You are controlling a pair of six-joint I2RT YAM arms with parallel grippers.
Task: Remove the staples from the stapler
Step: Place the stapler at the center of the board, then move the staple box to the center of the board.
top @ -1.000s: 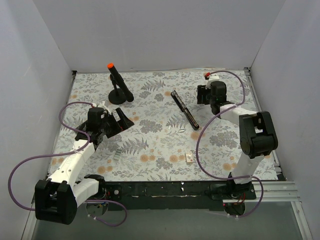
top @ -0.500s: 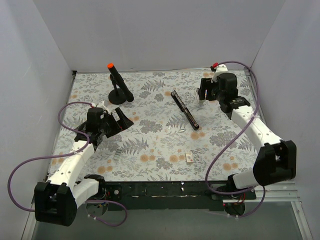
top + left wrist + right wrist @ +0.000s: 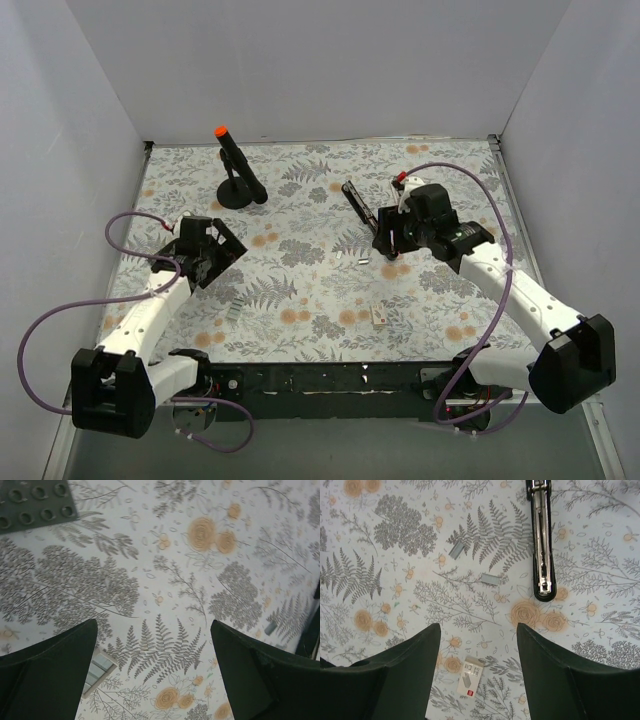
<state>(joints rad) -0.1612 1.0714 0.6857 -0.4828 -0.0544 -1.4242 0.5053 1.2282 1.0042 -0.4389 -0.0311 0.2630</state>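
The stapler [image 3: 366,216] is a slim black bar lying open and diagonal on the floral mat, right of centre. In the right wrist view the stapler [image 3: 540,540] shows its silvery inner arm facing up. Two short loose staple strips [image 3: 490,579] lie on the mat left of it; they also show in the top view [image 3: 360,258]. My right gripper [image 3: 388,243] hovers over the stapler's near end, open and empty [image 3: 477,645]. My left gripper [image 3: 222,250] is open and empty over the mat at the left [image 3: 152,670].
A black post with an orange tip [image 3: 235,165] stands on a round base at the back left. A small white staple box [image 3: 470,682] lies near the front [image 3: 379,315]. A pale strip [image 3: 97,670] lies by my left finger. A grey studded plate [image 3: 35,502] is beyond.
My right arm swung from the back right corner forward and left, and the gripper is now over the stapler's near end. My left gripper drew back a little to the left.
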